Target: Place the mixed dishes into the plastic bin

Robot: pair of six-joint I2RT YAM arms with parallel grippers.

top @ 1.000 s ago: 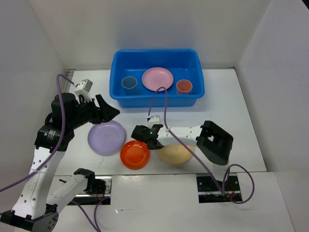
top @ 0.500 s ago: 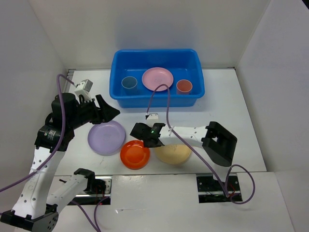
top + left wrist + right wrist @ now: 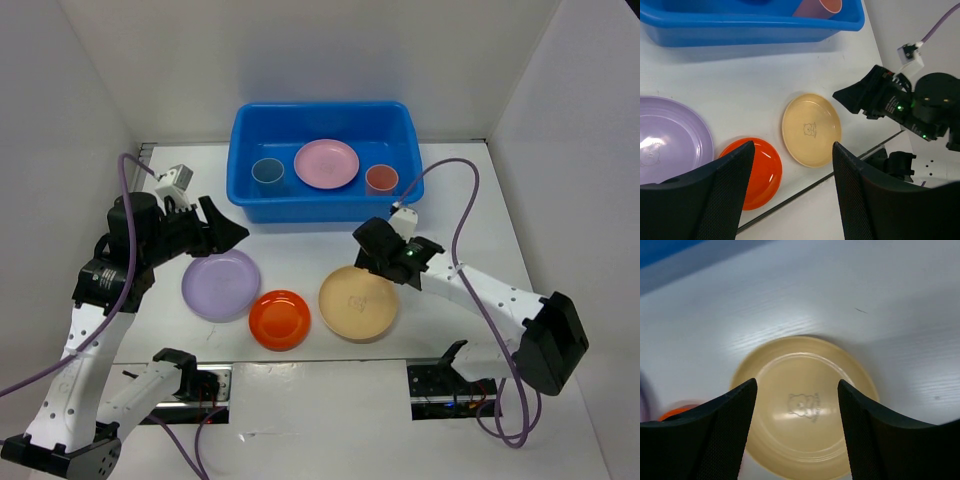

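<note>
lavender plate (image 3: 667,142) part hidden, salmon-pink cup (image 3: 816,7) cropped @ top

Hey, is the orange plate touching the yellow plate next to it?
Apart. Left wrist view shows white table between the orange plate and the yellow plate.

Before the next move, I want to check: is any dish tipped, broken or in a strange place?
Nothing stands out. The round lavender plate, small orange plate and tan-yellow plate lie flat on the white table; the pink plate, light-blue cup and salmon-pink cup sit upright in the blue plastic bin.
</note>
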